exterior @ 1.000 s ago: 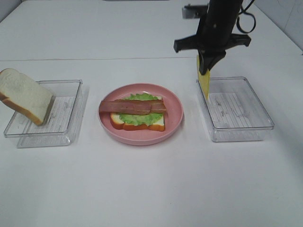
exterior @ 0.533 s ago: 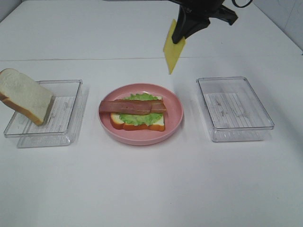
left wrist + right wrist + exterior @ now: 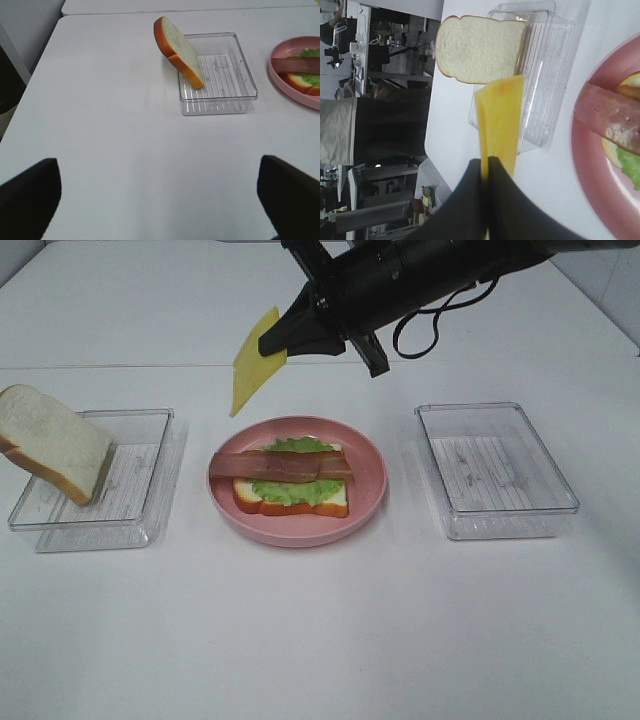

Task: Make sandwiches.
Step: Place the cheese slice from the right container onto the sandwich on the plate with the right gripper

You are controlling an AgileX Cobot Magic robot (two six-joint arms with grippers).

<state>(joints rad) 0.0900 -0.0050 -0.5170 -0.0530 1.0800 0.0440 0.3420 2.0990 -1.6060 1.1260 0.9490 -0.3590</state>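
On the pink plate (image 3: pixel 372 480) lies a bread slice (image 3: pixel 290 506) with green lettuce (image 3: pixel 292 489) and bacon strips (image 3: pixel 280 464) across it. My right gripper (image 3: pixel 285 338) is shut on a thin yellow cheese square (image 3: pixel 252 365), which hangs in the air above the plate's back left; the right wrist view shows the cheese (image 3: pixel 499 120) pinched at the gripper (image 3: pixel 485 162). A second bread slice (image 3: pixel 52 440) leans in the left tray (image 3: pixel 140 485). My left gripper (image 3: pixel 160 192) is open and empty, high over the table near that tray (image 3: pixel 220 95).
An empty clear tray (image 3: pixel 495 470) stands right of the plate. The right arm and its cable stretch across the back of the table above the plate. The left tray rests on the table.
My right arm has swung left from above the right tray, carrying the cheese, and now holds it above the plate's back left. The rest has not moved.
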